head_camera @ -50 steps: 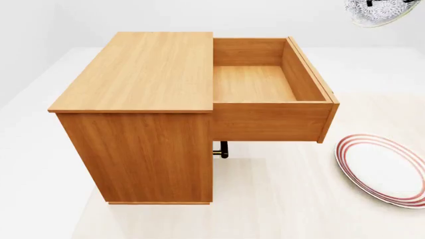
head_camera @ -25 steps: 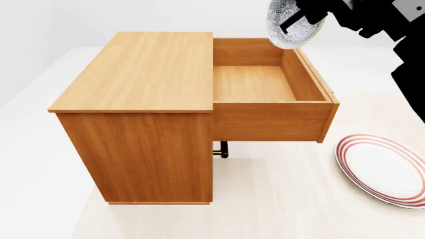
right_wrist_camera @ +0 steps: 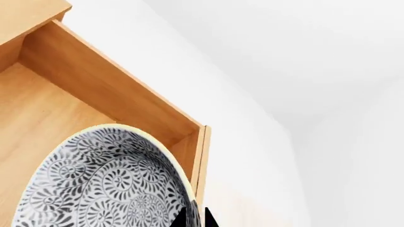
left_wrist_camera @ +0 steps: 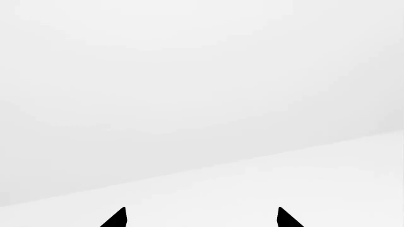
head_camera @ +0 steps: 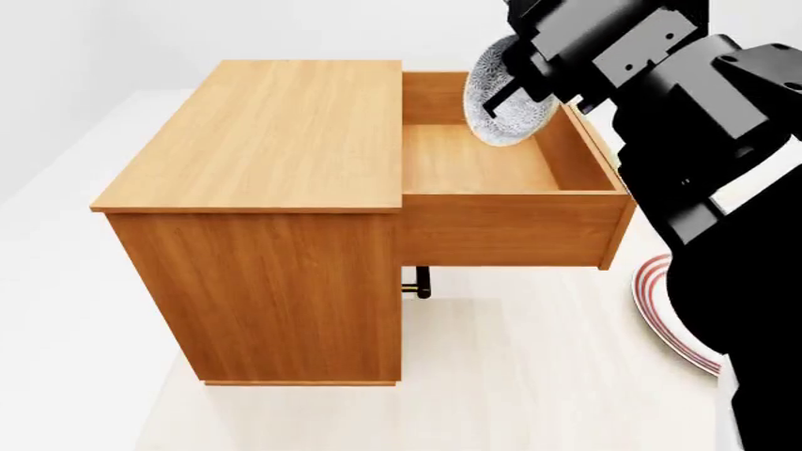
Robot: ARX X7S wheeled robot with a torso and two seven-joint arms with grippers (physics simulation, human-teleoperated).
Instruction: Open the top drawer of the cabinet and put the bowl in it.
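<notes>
The cabinet (head_camera: 269, 216) fills the middle of the head view, a boxy wooden chest standing on a pale floor. Its top drawer (head_camera: 501, 183) is pulled fully out to the side, its wooden floor bare, so the opening step looks done and the placing step is in hand. A lower handle (head_camera: 416, 282) peeks out beneath it.

The right arm (head_camera: 701, 141) reaches in from the far right, hiding much of the red-ringed plate (head_camera: 664, 315) on the floor. The right gripper (head_camera: 532, 80) holds the bowl (head_camera: 508, 94) pinched by its rim, tipped nearly on edge, hanging over the drawer's far corner by the front panel. The right wrist view shows the patterned inside of the bowl (right_wrist_camera: 107, 182) above the drawer floor and clear of the walls, though how high it hangs is hard to judge.

The left gripper (left_wrist_camera: 200, 218) shows only two dark fingertips standing apart against blank white, holding nothing and well away from the work.

Next, the bowl probably needs bringing toward the drawer's middle, turning level with its mouth up, and lowering until it rests on the drawer floor before the fingers let go. The nearby front panel is the thing to avoid knocking.
</notes>
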